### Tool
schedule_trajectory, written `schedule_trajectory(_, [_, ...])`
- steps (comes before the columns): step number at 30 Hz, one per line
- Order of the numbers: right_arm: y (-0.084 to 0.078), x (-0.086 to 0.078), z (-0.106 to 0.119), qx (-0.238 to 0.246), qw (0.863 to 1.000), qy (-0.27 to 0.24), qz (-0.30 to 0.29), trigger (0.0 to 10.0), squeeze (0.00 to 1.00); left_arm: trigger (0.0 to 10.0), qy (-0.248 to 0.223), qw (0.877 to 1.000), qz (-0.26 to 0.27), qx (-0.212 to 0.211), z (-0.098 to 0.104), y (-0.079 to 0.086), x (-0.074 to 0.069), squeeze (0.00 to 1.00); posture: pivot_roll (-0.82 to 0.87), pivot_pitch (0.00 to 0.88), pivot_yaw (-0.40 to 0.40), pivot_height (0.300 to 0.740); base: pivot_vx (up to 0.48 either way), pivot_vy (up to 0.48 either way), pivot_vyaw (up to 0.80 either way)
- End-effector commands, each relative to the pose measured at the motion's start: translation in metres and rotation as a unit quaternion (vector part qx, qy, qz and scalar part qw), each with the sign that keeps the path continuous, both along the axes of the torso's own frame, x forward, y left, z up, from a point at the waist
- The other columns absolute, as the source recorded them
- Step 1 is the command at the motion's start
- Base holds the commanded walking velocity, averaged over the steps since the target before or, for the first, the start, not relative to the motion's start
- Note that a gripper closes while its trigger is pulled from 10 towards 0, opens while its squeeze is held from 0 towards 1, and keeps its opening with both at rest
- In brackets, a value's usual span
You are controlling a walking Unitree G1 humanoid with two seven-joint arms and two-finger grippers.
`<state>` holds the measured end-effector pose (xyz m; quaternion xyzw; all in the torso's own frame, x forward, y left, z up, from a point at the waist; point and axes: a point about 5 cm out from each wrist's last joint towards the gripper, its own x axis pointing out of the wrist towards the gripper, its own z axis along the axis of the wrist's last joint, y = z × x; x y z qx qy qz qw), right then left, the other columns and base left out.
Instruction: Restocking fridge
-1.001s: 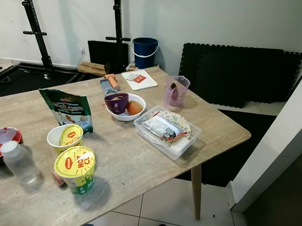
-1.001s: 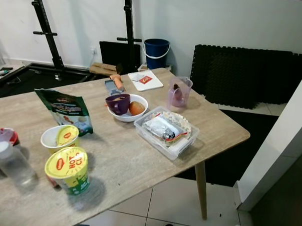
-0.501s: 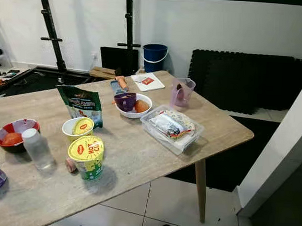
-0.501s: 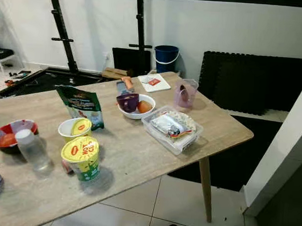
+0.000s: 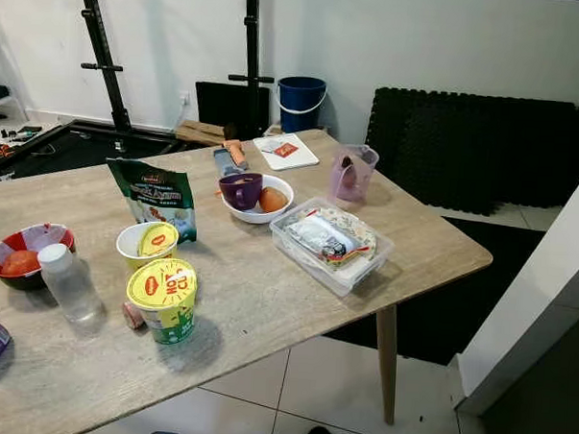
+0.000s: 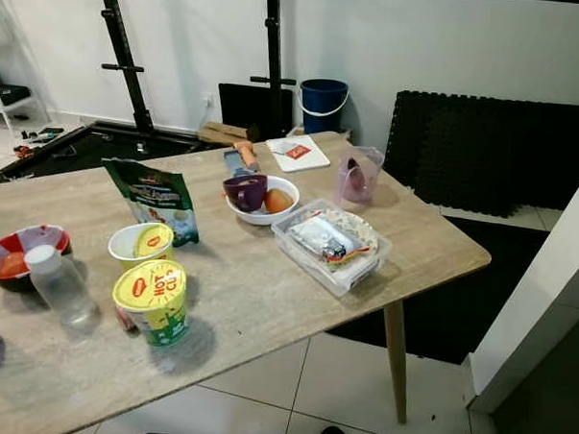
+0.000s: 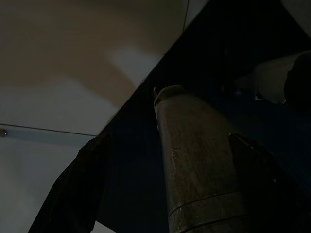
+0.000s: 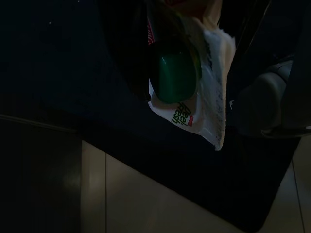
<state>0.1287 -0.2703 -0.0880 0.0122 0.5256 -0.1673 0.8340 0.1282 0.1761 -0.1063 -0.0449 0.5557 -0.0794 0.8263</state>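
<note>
Standing before the camera is a light wooden table (image 5: 267, 302) spread with groceries. Near its front edge sits a yellow-lidded instant noodle cup (image 5: 162, 299), with a smaller cream cup with a yellow lid (image 5: 146, 244) just behind it and a clear plastic bottle with a white cap (image 5: 68, 283) to their left. A red and white bowl holding something orange (image 5: 23, 256) lies further left. A dark green upright snack pouch (image 5: 154, 199) stands behind the cups. Toward the middle, a white bowl (image 5: 259, 197) holds a purple cup (image 5: 240, 189) and an orange-brown egg-like item (image 5: 273, 199). Beside it on the right is a clear rectangular plastic container of wrapped food (image 5: 330, 246), and behind that a translucent pink jug (image 5: 353, 173). A white cutting board (image 5: 285, 151) lies at the far edge. On the floor by the wall stands a blue bucket (image 5: 302, 103).

In the dark right wrist view, the right gripper (image 8: 194, 29) is clamped on a white packet with a green round patch (image 8: 187, 90), hanging above tiled floor. In the dim left wrist view, whether the left gripper (image 7: 160, 194) is parted or closed cannot be told.
</note>
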Motion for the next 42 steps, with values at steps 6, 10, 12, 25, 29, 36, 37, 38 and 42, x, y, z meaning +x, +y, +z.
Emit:
schedule_trajectory(6, [0.0028,-0.0007,-0.0012,0.004,1.000,0.005,0.004,10.0,0.00,10.0,0.018,1.000,0.000,0.001,-0.0027,0.0062,-0.0114,0.00,-0.03,0.000,-0.009,0.740,-0.313,0.000,0.00])
schedule_trajectory(10, [0.0028,-0.0010,-0.0013,0.005,1.000,0.005,0.003,10.0,0.00,10.0,0.018,1.000,0.000,0.001,-0.0026,0.0069,-0.0112,0.00,-0.03,0.000,-0.010,0.740,-0.325,0.000,0.00])
schedule_trajectory(12, [0.0028,-0.0012,-0.0014,0.005,1.000,0.006,0.003,10.0,0.00,10.0,0.017,1.000,0.000,0.001,-0.0025,0.0066,-0.0108,0.00,-0.03,0.000,-0.010,0.740,-0.334,0.000,0.00])
schedule_trajectory(25, [0.0027,-0.0023,-0.0017,0.004,1.000,0.008,0.005,10.0,0.00,10.0,0.016,1.000,-0.004,-0.001,-0.0022,0.0015,-0.0077,0.00,-0.03,0.000,-0.010,0.740,-0.416,0.000,0.00])
schedule_trajectory(29, [0.0030,-0.0012,-0.0014,0.004,1.000,0.007,0.007,10.0,0.00,10.0,0.015,1.000,-0.006,-0.001,-0.0023,0.0000,-0.0075,0.00,-0.03,0.000,-0.009,0.740,-0.480,0.000,0.00])
schedule_trajectory(36, [0.0025,-0.0015,-0.0014,0.004,1.000,0.008,0.007,10.0,0.00,10.0,0.015,1.000,-0.006,-0.001,-0.0024,0.0007,-0.0080,0.00,-0.03,0.000,-0.010,0.740,-0.480,0.000,0.00])
schedule_trajectory(37, [0.0025,-0.0016,-0.0014,0.004,1.000,0.008,0.007,10.0,0.00,10.0,0.015,1.000,-0.005,-0.001,-0.0024,0.0011,-0.0082,0.00,-0.03,0.000,-0.010,0.740,-0.480,0.000,0.00])
schedule_trajectory(38, [0.0025,-0.0018,-0.0015,0.004,1.000,0.008,0.007,10.0,0.00,10.0,0.016,1.000,-0.005,-0.002,-0.0024,0.0017,-0.0087,0.00,-0.03,0.000,-0.010,0.740,-0.480,0.000,0.00])
schedule_trajectory(42, [0.0028,-0.0021,-0.0017,0.004,1.000,0.009,0.008,10.0,0.00,10.0,0.017,1.000,-0.004,-0.002,-0.0026,0.0031,-0.0099,0.00,-0.03,0.000,-0.010,0.740,-0.480,0.000,0.00])
